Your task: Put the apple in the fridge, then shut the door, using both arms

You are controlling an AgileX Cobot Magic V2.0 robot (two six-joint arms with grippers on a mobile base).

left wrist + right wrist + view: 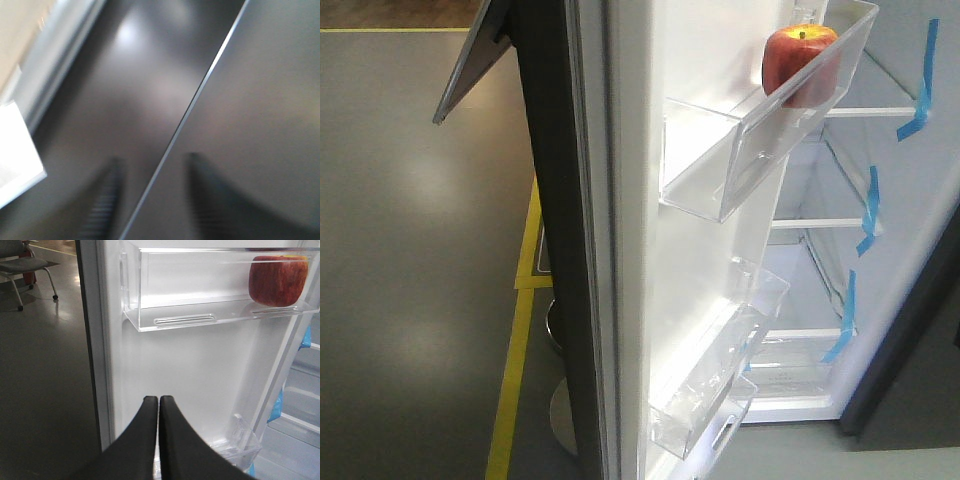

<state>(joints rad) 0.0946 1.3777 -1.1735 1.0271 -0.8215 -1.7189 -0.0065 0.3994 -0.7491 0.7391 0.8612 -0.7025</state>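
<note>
Up close in the right wrist view, the right gripper is pinched tight with its two black fingers pressed together. It holds nothing. Just past it is the white inside of the door, which stands open.

In the left wrist view, the left gripper has its fingers spread apart with nothing between them. This picture is blurry. The gripper points at a dark grey panel with a thin bright line running across it.

Higher up on the door is a clear bin. The apple sits at one end of it.

Farther back, the fridge shows glass shelves and strips of blue tape. A yellow line runs on the grey floor. A chair stands far off.
</note>
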